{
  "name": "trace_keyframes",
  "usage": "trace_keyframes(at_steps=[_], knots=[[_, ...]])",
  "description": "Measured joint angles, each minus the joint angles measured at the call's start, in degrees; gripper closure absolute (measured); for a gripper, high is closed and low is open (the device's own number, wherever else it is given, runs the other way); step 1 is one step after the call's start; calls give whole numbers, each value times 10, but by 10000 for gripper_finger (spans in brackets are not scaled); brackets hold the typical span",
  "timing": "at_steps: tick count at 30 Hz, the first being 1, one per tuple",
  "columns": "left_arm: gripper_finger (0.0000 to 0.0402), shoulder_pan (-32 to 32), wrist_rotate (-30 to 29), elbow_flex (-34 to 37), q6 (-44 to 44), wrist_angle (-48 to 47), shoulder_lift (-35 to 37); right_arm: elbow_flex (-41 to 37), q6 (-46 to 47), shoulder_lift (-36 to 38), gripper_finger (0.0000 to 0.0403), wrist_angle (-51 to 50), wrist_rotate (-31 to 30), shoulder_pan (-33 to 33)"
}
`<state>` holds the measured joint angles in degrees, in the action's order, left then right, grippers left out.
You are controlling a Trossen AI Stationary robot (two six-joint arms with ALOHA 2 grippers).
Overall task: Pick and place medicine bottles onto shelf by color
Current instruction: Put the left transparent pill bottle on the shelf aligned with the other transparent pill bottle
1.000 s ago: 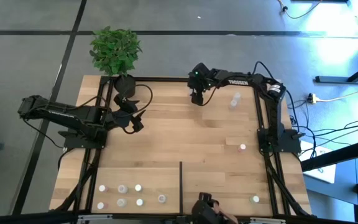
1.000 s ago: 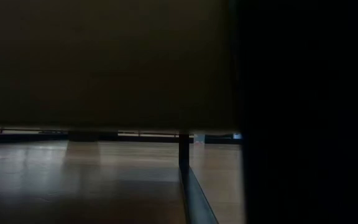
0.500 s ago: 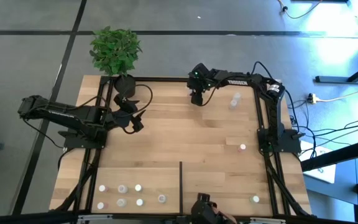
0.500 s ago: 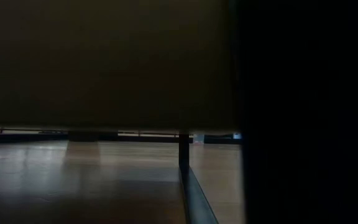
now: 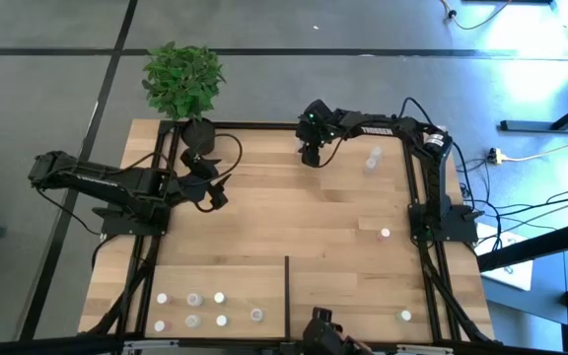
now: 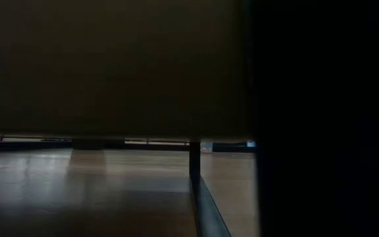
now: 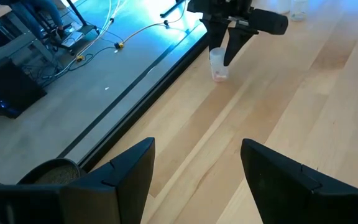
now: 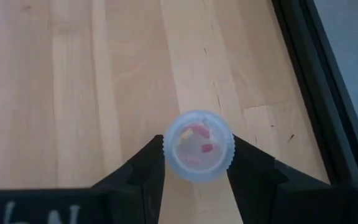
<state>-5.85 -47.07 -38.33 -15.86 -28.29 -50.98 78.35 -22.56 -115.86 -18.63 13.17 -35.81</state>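
My right gripper (image 5: 312, 155) is at the shelf's (image 5: 294, 222) far edge, shut on a small clear medicine bottle (image 8: 199, 147) with pinkish pills showing through its top. The left wrist view shows that bottle (image 7: 218, 65) upright between the right gripper's (image 7: 224, 57) fingers. My left gripper (image 5: 217, 194) waits open at the left side, its fingers (image 7: 123, 180) wide apart over bare wood. Several more bottles (image 5: 193, 308) stand in the near left compartment. My right gripper pinches the bottle's upper part (image 8: 227, 149) between its two fingers, one on each side of the round top. The fingers (image 7: 235, 43) come from above, slanting down. The bottle stands upright, and its base (image 7: 220, 76) seems to be on the wood.
Two clear bottles (image 5: 373, 158) stand to the right of my right gripper. A white-topped one (image 5: 385, 234) is toward the right rail, another (image 5: 405, 316) sits near right. A black divider bar (image 5: 286, 284) splits the near part. A potted plant (image 5: 183, 79) stands far left.
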Motion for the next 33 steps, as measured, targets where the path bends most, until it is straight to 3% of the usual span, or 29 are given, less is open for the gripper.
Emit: trace_keyframes(at_steps=[17,24,33], knots=[[170,0,0,0,0,-13,0,144,13,6,252,-187,-52,70],[170,-6,10,0,-12,-46,0,208,28,6,251,-253,-60,141],[170,-63,91,0,-50,-62,0,226,66,6,250,-237,-117,268]])
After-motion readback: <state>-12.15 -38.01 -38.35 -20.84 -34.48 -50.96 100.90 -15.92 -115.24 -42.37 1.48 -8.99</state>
